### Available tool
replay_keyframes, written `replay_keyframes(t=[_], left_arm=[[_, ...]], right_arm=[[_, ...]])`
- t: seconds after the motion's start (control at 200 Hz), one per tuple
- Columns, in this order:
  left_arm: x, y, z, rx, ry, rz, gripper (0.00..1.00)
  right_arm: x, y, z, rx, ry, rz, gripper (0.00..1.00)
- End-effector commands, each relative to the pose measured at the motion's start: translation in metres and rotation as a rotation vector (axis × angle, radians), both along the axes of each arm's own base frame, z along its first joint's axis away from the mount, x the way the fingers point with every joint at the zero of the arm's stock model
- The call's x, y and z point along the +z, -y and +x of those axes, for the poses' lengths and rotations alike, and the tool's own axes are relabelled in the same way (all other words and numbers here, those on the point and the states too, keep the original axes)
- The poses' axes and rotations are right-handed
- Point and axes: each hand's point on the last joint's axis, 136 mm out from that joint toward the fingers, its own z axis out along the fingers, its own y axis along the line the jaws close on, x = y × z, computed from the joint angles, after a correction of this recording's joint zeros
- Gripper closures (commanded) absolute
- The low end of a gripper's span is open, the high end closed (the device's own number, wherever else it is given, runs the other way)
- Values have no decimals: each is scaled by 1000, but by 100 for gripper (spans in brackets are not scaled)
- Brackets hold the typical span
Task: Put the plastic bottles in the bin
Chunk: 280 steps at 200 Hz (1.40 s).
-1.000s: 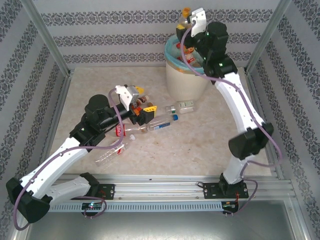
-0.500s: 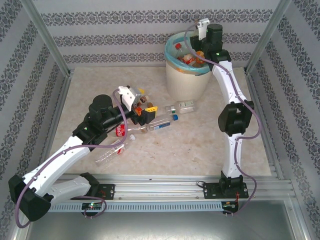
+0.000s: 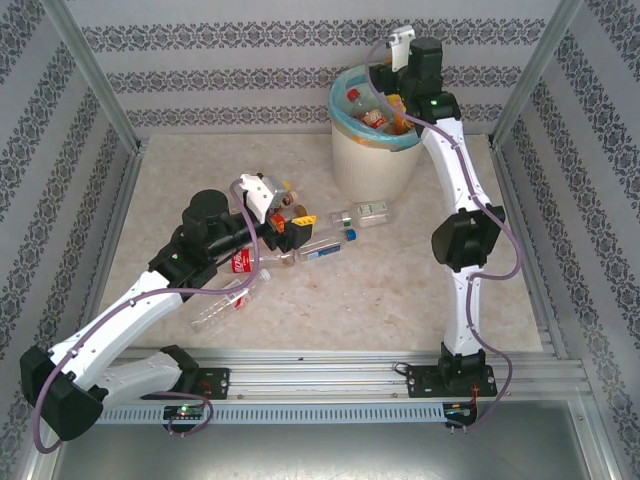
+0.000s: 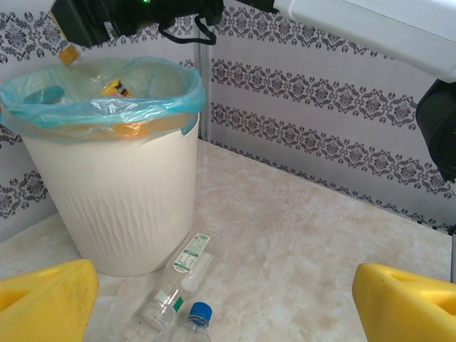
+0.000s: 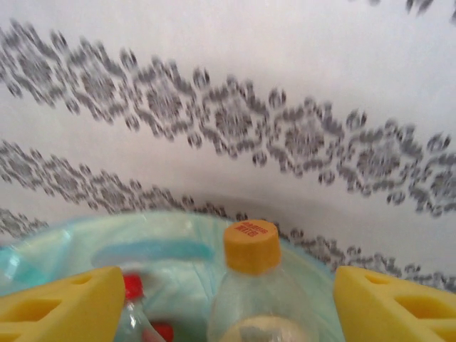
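Plastic, cream and faintly rippled, forms the round bin [image 3: 375,165] at the counter's [image 3: 400,290] far edge, its rim wrapped in a crinkled teal bag [image 4: 100,107]. We see the right fingers [image 5: 57,303] spread above it, an orange-capped clear bottle [image 5: 253,285] upright between them, touching neither. The left fingers [image 4: 50,296] are spread too, mid-counter; a green-labelled bottle [image 4: 187,260] lies just beside the bin's base. Bare marbled counter stays open toward the right edge

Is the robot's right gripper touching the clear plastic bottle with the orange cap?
Apart. The right wrist view shows the right gripper open, with teal bag visible between each yellow finger and the orange-capped bottle.
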Motion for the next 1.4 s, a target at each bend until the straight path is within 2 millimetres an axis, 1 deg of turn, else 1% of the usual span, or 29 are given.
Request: replay_keyframes(t=[0.0,0.035,0.09,0.19,0.255,0.38,0.49,0.624,0.684,0.804,0.874,0.999,1.094,1.174,1.254,1.324,1.394], left_arm=[[5,-2,-1,0,25,-5,8],[5,-3,-2,0,22,-5,8],[3,-3,-3,1,19,-8,8],[-4,-3,-3,-1,-1,-4,8],[-7,-2,-1,0,-9,-2,8],[-8,1,2,-4,-8,-2,8],[-9,5,6,-8,-9,-3,8],[-12,7,8,-13,-18,-3,8],[-13,7,8,-15,-23,-5,8],[-17,7,8,-14,-30,1,8],[-19,7,9,-13,-35,5,8],[-20,7,7,-17,-40,3,8],[-20,6,6,-14,-39,5,8],[-21,4,5,-12,-41,6,8],[-21,4,4,-12,-41,6,8],[-19,3,3,-10,-37,4,8],[-16,1,2,-6,-36,-6,8]], right_arm=[[-28,-5,12,-2,-43,-24,39],[-32,-6,14,3,-50,-27,40],[-45,-6,18,9,-72,-41,41],[-65,-8,23,16,-116,-50,45],[-70,-8,26,21,-124,-48,47],[-73,-14,31,55,-116,-8,51],[-89,-15,35,85,-164,66,57],[-109,-28,26,165,-256,130,61],[-114,-33,19,191,-297,151,61],[-118,-39,8,230,-350,193,62],[-123,-36,6,212,-377,200,63],[-139,-28,3,166,-433,178,65],[-147,-26,0,148,-462,154,66],[-147,-26,-4,139,-468,129,65],[-137,-31,-6,155,-447,123,62],[-118,-34,-8,167,-405,125,59],[-91,-37,-9,171,-342,127,57]])
